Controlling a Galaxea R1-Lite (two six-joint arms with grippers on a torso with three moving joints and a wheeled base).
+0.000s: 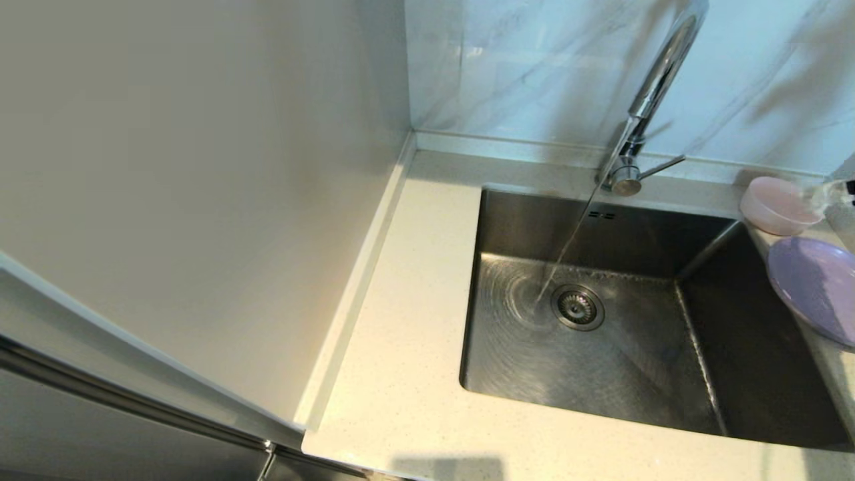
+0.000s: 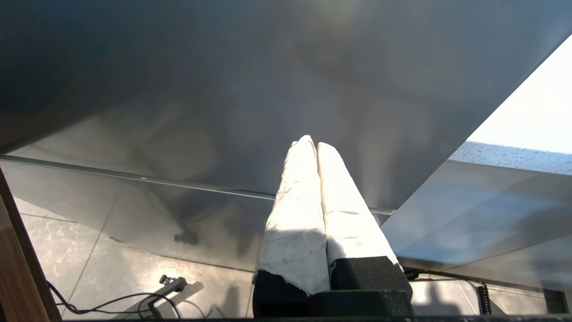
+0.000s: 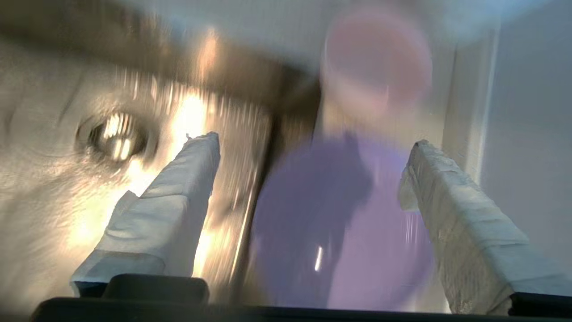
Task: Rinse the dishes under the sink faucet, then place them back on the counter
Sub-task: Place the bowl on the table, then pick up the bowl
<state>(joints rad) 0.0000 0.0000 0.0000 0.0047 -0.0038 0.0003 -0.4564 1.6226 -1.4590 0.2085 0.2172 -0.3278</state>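
The lilac plate (image 1: 811, 284) lies on the counter (image 1: 414, 300) right of the sink (image 1: 601, 374), its rim hanging over the basin's edge. Behind it stands the pink bowl (image 1: 778, 204), near the back edge. Water runs from the chrome faucet (image 1: 658, 73) into the sink beside the drain (image 1: 578, 307). In the right wrist view my right gripper (image 3: 315, 141) is open above the plate (image 3: 357, 223), touching nothing, with the bowl (image 3: 375, 62) beyond it. My left gripper (image 2: 311, 142) is shut and empty, parked low beside a cabinet front.
A tall cream panel (image 1: 200, 167) walls off the counter's left side. The faucet's thin lever (image 1: 664, 164) points right. Marble wall tiles (image 1: 534, 60) rise behind the low back edge. Cables (image 2: 134, 304) lie on the floor below the left gripper.
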